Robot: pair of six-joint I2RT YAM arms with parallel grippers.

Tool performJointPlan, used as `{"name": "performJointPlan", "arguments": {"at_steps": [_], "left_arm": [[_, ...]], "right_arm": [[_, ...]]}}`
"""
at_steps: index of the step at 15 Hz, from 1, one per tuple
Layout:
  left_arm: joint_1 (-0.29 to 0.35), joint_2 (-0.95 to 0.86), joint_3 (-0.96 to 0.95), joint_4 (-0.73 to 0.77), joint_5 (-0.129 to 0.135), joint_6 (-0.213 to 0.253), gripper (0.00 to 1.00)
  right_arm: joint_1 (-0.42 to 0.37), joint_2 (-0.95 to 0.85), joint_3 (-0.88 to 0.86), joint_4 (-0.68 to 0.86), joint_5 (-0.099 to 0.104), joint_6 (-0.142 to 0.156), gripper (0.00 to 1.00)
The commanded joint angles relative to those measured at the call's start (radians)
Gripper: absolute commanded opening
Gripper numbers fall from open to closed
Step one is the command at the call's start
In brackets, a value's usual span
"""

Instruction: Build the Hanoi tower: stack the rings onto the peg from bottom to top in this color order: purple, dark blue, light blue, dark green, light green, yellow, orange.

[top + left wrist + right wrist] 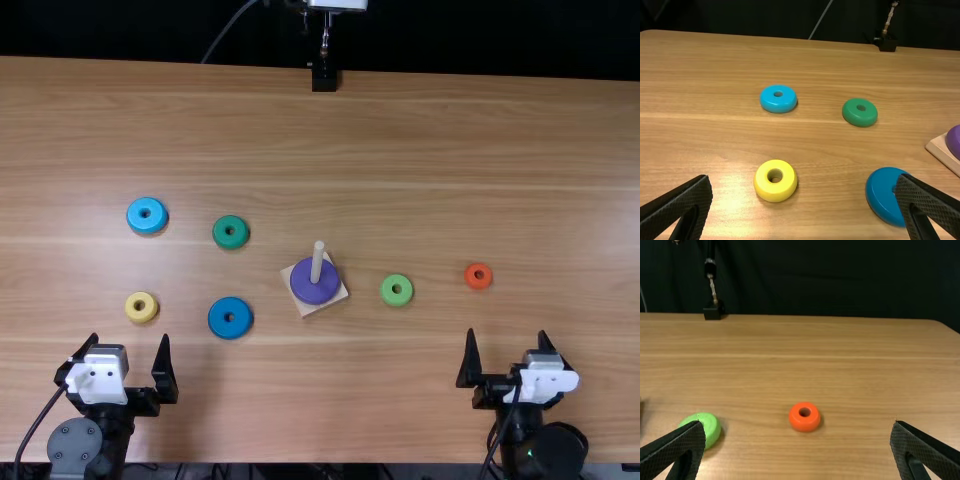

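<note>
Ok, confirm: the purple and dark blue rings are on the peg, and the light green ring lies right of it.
No: the top view shows the dark blue ring on the table, left of the peg. The purple ring is on the peg, the light green ring right of it.

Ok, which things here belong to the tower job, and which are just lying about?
Job: wooden base, peg, purple ring, dark blue ring, light blue ring, dark green ring, light green ring, yellow ring, orange ring.

Not the job: black mount at the far edge, thin grey cable.
</note>
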Motion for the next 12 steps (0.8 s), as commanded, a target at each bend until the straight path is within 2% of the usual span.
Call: {"name": "performJointPlan", "arguments": {"at_steps": [1,12], "left_arm": [[0.011,-0.011,-0.104,-0.078,-0.003,0.010,1.00],[0.011,-0.011,-0.104,-0.080,-0.003,0.010,1.00]], "right_arm": [[-0.012,-0.013,-0.049,-0.104,-0.011,-0.013,1.00],[-0.012,-0.013,-0.048,-0.115,-0.011,-0.011,1.00]]}}
